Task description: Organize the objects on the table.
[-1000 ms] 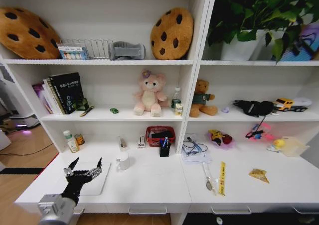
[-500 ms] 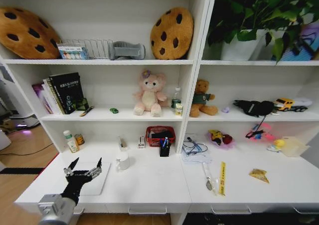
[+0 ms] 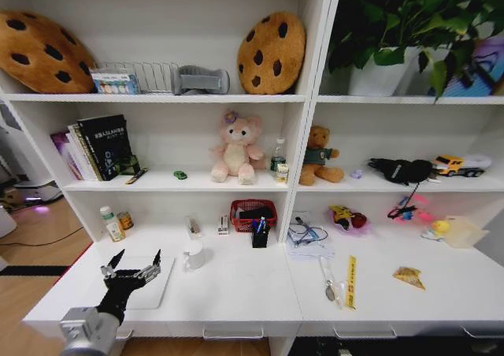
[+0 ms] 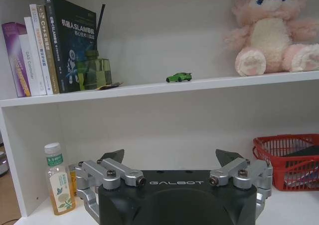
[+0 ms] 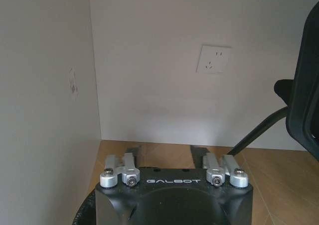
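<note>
Silver laptop (image 3: 146, 281) lies flat at your tabletop's (image 3: 236, 293) near left; your left claw (image 3: 131, 263) hovers spread above it. Green toy car (image 4: 179, 77) sits broadside on the shelf (image 4: 149, 88). Right claw (image 5: 165, 152) spread.

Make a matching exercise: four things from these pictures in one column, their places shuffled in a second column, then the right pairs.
Things:
1. green toy car
2. laptop
3. left gripper
4. red basket

Places:
A. over the laptop, open
B. middle shelf, between the books and the pink bear
C. flat on the desk's left end
D. back of the desk, by the shelf divider

Pairs: 1-B, 2-C, 3-A, 4-D
</note>
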Motion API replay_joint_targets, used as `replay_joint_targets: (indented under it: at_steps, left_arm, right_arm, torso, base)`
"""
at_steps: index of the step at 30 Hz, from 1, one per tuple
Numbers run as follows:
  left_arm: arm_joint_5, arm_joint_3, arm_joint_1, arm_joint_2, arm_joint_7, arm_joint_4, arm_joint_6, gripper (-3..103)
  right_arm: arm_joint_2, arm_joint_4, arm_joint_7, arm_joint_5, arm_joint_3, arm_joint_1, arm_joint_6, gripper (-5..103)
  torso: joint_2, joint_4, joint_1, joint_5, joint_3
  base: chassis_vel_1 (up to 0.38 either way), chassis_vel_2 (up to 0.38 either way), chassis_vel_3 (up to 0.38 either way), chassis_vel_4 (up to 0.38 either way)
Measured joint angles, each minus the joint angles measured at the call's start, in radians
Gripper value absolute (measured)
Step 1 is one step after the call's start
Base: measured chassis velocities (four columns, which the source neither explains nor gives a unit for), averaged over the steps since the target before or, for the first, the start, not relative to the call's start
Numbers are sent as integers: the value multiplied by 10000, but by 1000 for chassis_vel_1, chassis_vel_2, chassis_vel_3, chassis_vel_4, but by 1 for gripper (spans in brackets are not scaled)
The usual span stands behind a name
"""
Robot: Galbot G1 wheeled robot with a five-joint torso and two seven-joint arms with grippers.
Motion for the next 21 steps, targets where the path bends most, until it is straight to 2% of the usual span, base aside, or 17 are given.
replay_joint_targets:
  at_steps: [1, 2, 3, 6, 9, 11, 12, 14, 15, 18, 19, 21]
  left_arm:
    - [0, 0, 0, 0, 0, 0, 0, 100]
    - [0, 0, 0, 0, 0, 0, 0, 100]
    - [0, 0, 0, 0, 0, 0, 0, 100]
    - [0, 0, 0, 0, 0, 0, 0, 100]
    - [0, 0, 0, 0, 0, 0, 0, 100]
    - [0, 0, 0, 0, 1, 0, -1, 100]
    - [0, 0, 0, 0, 1, 0, -1, 100]
    - [0, 0, 0, 0, 0, 0, -1, 100]
    - [0, 0, 0, 0, 0, 0, -1, 100]
    - [0, 0, 0, 0, 0, 0, -1, 100]
    - [0, 0, 0, 0, 0, 0, -1, 100]
    - [0, 0, 0, 0, 0, 0, -1, 100]
  right_arm:
    - [1, 41, 14, 16, 3, -44, 11, 65]
    - [-3, 98, 30, 34, 3, -115, 47, 71]
    - [-3, 98, 30, 34, 3, -115, 47, 71]
    - [-106, 1100, -15, 40, -71, -968, 210, 87]
    - [-140, 1656, -63, 39, -133, -1450, 236, 92]
    - [-262, 4307, -141, 16, -275, -3825, 454, 99]
    - [-262, 4307, -141, 16, -275, -3825, 454, 99]
    - [-330, 6080, 476, 208, -398, -5373, 389, 100]
    - [-330, 6080, 476, 208, -398, -5373, 389, 100]
    - [-434, 9094, 1125, 930, -662, -8246, 72, 100]
    - [-434, 9094, 1125, 930, -662, -8246, 72, 100]
    - [-483, 10556, 1294, 1255, -651, -9567, 40, 100]
  torso:
    - [0, 0, 0, 0, 0]
    - [-1, 1, 0, 1, 0]
    - [-1, 1, 0, 1, 0]
    - [-1, 3, 0, 1, -1]
    - [-1, 4, 0, 0, -1]
    - [0, -4, 0, 2, -1]
    - [0, -4, 0, 2, -1]
    - [1, 3, -2, -2, -2]
    - [1, 3, -2, -2, -2]
    - [2, -6, -3, -1, -3]
    - [2, -6, -3, -1, -3]
    - [3, -2, -4, -1, -2]
  base:
    - [0, 0, 0, 0]
    - [0, 0, 0, 0]
    - [0, 0, 0, 0]
    - [0, 0, 0, 0]
    - [0, 0, 0, 0]
    - [0, 0, 0, 0]
    - [0, 0, 0, 0]
    - [0, 0, 0, 0]
    - [0, 0, 0, 0]
    - [0, 0, 0, 0]
    - [0, 0, 0, 0]
    - [0, 0, 0, 0]
